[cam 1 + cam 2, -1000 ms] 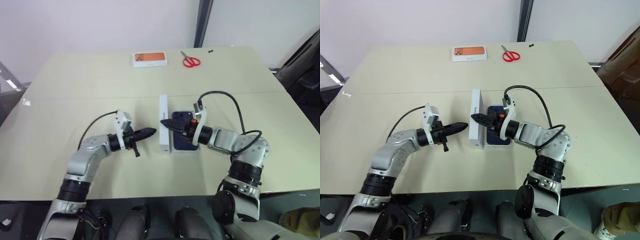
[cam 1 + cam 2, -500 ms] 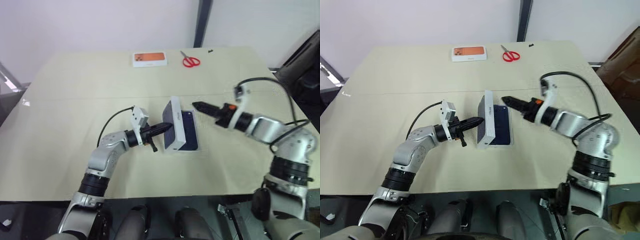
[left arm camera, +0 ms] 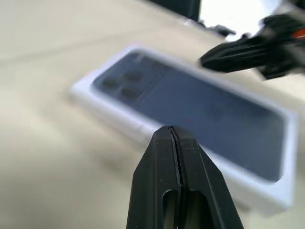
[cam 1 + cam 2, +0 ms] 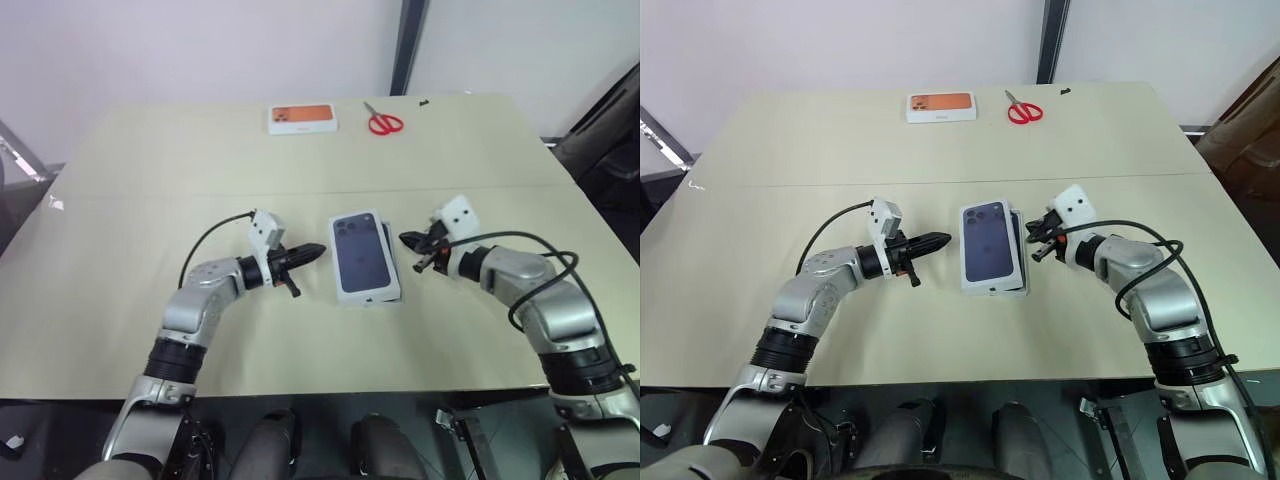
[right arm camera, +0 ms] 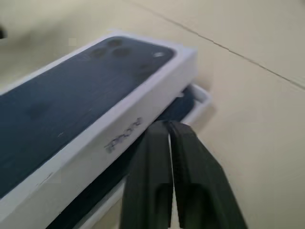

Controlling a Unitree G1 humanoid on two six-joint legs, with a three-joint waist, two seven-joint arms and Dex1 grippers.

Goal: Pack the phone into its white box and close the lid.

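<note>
Since before, your lid (image 4: pixel 364 255) dropped onto the box (image 5: pixel 198 102) (askew, not seated); both grippers (image 4: pixel 312 252) (image 4: pixel 411 240) clenched empty.

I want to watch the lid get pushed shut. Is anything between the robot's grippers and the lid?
Nothing visible. Just bare table lies between the left gripper and the lid, and between the right gripper and it. The lid lies crooked on the white box, whose rim peeks out.
</note>
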